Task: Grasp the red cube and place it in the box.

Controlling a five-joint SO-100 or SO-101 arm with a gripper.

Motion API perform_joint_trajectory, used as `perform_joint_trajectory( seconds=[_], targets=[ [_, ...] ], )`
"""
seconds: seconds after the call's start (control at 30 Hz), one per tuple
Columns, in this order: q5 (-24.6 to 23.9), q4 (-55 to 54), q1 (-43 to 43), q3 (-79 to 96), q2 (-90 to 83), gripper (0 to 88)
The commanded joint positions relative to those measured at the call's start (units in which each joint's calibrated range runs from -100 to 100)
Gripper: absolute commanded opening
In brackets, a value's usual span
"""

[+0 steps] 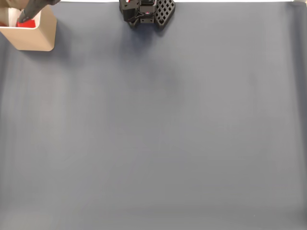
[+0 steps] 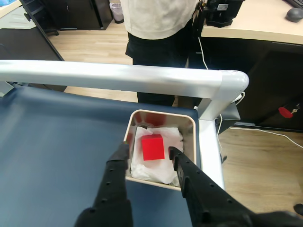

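Black gripper (image 2: 148, 153) fingers fill the near edge of the wrist view, spread apart and pinching nothing. Just beyond and between their tips, the red cube (image 2: 152, 147) lies on the white lining inside the box (image 2: 188, 124), apart from both fingers as far as I can tell. The placing looks done; only pulling the arm away seems left. Around the box spreads the blue tabletop (image 2: 57, 142), a white rail (image 2: 113, 75) beyond it, and a person (image 2: 158, 28) standing behind.
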Motion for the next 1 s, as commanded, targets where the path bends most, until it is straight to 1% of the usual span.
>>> perform_joint_trajectory(
  seconds=[0.0, 0.03, 0.23, 0.97],
  targets=[
    [-0.39, -0.30, -1.70, -3.58, -0.69, 2.0],
    [-0.39, -0.38, -2.20, -3.95, -0.43, 0.0],
    [-0.39, -0.55, -7.81, -5.77, 0.35, 0.0],
    [-0.49, 1.09, -37.99, -5.41, -2.16, 0.0]
  ],
)
